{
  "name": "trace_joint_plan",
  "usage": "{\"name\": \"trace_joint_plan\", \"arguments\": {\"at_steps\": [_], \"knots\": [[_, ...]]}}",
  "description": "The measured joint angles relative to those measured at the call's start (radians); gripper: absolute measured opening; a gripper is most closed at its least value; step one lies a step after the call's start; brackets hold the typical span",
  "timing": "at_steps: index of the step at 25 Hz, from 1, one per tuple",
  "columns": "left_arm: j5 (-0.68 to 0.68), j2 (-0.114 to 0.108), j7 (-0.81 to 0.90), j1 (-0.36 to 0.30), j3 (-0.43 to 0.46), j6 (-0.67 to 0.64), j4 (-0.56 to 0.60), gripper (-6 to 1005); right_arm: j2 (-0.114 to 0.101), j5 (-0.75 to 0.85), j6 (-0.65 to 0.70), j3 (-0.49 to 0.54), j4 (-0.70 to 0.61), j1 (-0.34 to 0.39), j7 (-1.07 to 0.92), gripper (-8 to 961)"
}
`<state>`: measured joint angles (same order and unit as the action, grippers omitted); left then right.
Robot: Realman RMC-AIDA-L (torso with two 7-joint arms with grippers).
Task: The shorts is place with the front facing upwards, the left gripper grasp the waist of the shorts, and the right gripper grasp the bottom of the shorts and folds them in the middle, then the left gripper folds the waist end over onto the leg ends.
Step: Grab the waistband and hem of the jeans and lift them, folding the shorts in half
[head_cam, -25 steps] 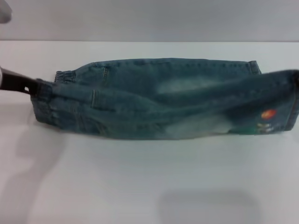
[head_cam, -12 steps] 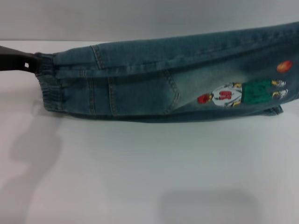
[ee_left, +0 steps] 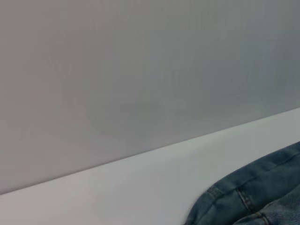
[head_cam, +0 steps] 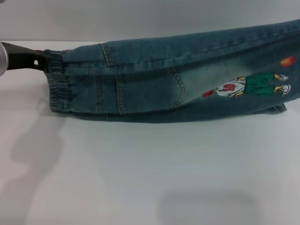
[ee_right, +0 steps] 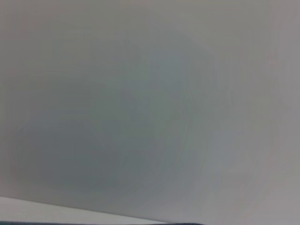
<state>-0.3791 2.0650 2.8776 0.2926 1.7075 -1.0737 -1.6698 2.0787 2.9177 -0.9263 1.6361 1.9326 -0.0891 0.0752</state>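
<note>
Denim shorts (head_cam: 173, 77) hang lifted, waistband clamped in the left gripper's (head_cam: 41, 61) jaws.

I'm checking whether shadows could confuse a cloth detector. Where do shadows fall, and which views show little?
Head view: soft shadows on the table below the shorts and under the left gripper. Left wrist view: mostly wall, a denim corner. Right wrist view: almost only blank wall.
</note>
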Motion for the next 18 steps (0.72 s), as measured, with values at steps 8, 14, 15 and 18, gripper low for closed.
{"name": "trace_joint_plan", "arguments": {"at_steps": [8,14,15,18], "knots": [[-0.003,0.0,-0.002,0.004,-0.023,0.051,0.026,26,0.0,0.0,0.11,0.008,-0.083,0.008,0.0,1],[-0.005,0.0,-0.002,0.0,-0.048,0.102,0.051,26,-0.001,0.0,0.196,0.022,-0.151,0.008,0.001,6],[-0.005,0.0,-0.002,0.0,-0.05,0.109,0.054,26,-0.002,0.0,0.213,0.025,-0.161,0.008,0.001,7],[-0.005,0.0,-0.005,0.005,-0.07,0.151,0.081,26,-0.002,0.0,0.264,0.023,-0.194,0.007,0.017,10]]}}
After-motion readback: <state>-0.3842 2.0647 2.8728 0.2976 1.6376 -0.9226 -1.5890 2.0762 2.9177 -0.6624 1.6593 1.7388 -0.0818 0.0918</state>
